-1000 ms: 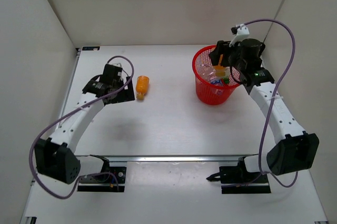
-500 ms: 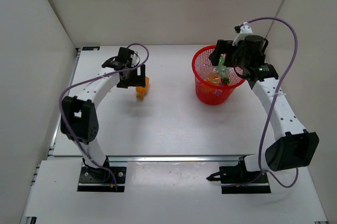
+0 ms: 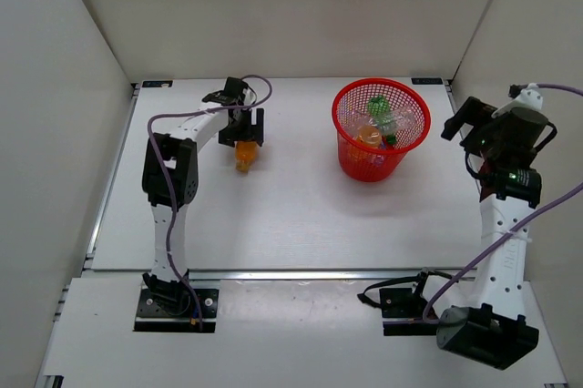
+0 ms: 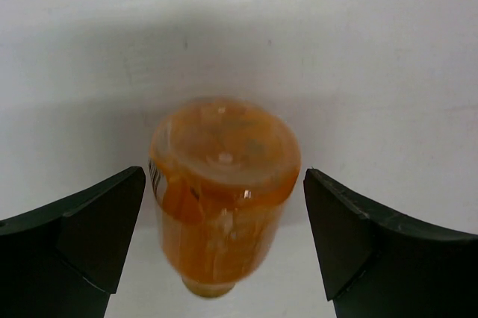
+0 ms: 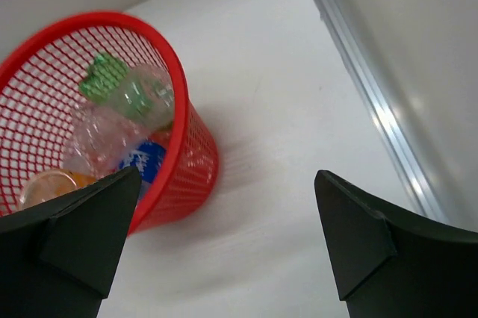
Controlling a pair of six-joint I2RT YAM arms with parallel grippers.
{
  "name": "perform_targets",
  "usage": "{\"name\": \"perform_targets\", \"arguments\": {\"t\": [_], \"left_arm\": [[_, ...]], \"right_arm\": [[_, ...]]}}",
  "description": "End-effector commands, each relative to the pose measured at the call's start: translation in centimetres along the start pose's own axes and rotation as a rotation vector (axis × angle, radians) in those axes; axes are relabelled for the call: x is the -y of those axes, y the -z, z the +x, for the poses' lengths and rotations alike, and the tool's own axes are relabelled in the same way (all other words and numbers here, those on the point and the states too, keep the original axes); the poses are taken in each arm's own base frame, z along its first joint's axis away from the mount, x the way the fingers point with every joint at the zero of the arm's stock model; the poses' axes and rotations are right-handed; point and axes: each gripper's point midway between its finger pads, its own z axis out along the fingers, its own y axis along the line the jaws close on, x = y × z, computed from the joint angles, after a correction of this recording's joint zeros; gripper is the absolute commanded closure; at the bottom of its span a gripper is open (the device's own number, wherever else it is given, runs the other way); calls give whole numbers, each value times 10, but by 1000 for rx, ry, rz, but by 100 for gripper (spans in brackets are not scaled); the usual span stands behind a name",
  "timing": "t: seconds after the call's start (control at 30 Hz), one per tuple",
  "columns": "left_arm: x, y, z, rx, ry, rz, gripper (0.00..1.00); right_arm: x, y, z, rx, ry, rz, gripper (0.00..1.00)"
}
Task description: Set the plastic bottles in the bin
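The orange bottle [image 3: 244, 155] lying well left of the bin [image 3: 360, 166], its long axis square to the line toward the bin and its cap end nearer the arms, looks light, thin-walled and slick, so the open left claw [image 3: 242, 132] straddling it should pinch mid-body, while the right claw [image 5: 228, 181], right of the bin, gapes empty.

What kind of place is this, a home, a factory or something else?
Probably a robot test cell: a white table boxed in by plain panels, left arm and right arm bolted at its near edge.

The bottle [image 4: 222, 191] is orange, the lattice bin [image 3: 363, 166] red.
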Motion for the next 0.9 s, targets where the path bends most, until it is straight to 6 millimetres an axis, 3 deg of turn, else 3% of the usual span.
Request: {"name": "perform_targets", "arguments": {"t": [0.0, 0.07, 0.1, 0.2, 0.27, 0.33, 0.37, 0.4, 0.47, 0.53, 0.57, 0.7, 0.73, 0.77, 0.8, 0.83, 0.87], "left_arm": [[2, -2, -24, 45, -9, -8, 2], [3, -6, -32, 29, -9, -18, 4], [2, -12, -23, -17, -4, -27, 14], [5, 0, -32, -31, 29, -32, 37], [12, 21, -49, 8, 30, -21, 46], [38, 51, -68, 95, 24, 49, 63], [48, 69, -80, 155, 38, 92, 60], [61, 79, -84, 188, 32, 122, 60], [95, 116, -112, 344, 42, 239, 58], [131, 169, -137, 491, 81, 379, 57], [156, 199, -151, 578, 99, 461, 57], [239, 280, -179, 763, 128, 749, 58], [258, 275, -181, 740, 142, 811, 57], [280, 285, -185, 733, 150, 887, 54], [295, 314, -191, 772, 147, 954, 55], [308, 299, -188, 728, 166, 991, 55], [324, 297, -186, 702, 188, 1052, 54]], "right_arm": [[10, 4, 38, -84, -3, 30, 1], [11, 9, 39, -69, -15, 33, 1], [13, 11, 38, -62, -29, 38, 1], [15, 17, 37, -56, -31, 50, 1], [9, 22, 37, -47, -23, 32, 1], [6, 28, 37, -27, -31, 34, 0], [5, 29, 40, -24, -29, 38, 1], [8, 30, 44, -22, -30, 53, 1], [15, 33, 50, -24, -39, 84, 1], [25, 33, 61, -51, -54, 117, 1], [24, 35, 65, -64, -58, 104, 1], [13, 43, 65, -26, -78, 38, 1], [11, 42, 67, -29, -78, 32, 1], [10, 42, 70, -30, -70, 30, 1], [3, 44, 69, -35, -62, 11, 0], [5, 45, 67, -27, -60, 25, 1], [3, 45, 69, -37, -45, 25, 1]]}}
